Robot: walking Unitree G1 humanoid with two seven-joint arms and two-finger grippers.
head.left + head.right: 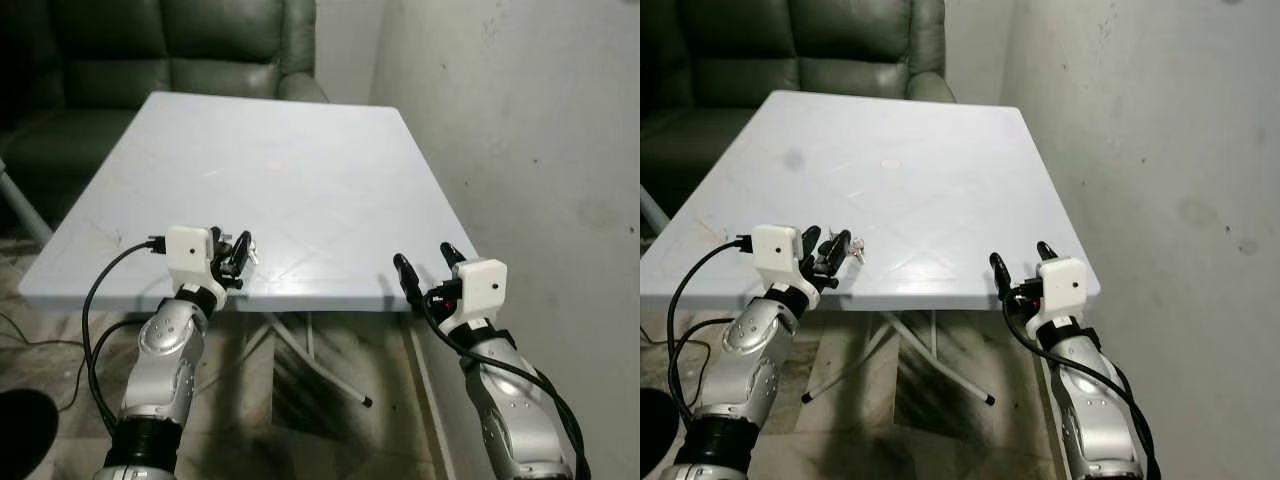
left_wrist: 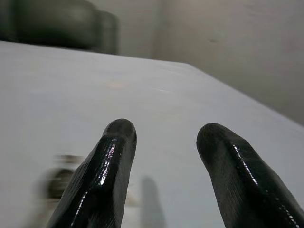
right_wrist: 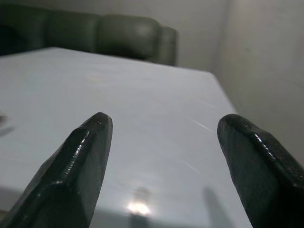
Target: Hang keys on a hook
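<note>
Here the keys [image 1: 857, 250] lie on the worktop [image 1: 940, 180] just beside the open left hand [image 1: 234, 252]. Being light, hard and slippery, they are best pinched at the ring. The right hand [image 1: 430, 264] is held wide.

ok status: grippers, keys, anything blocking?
Left gripper open, at keys near table front edge. Right gripper open, idle. Nothing blocking.
</note>
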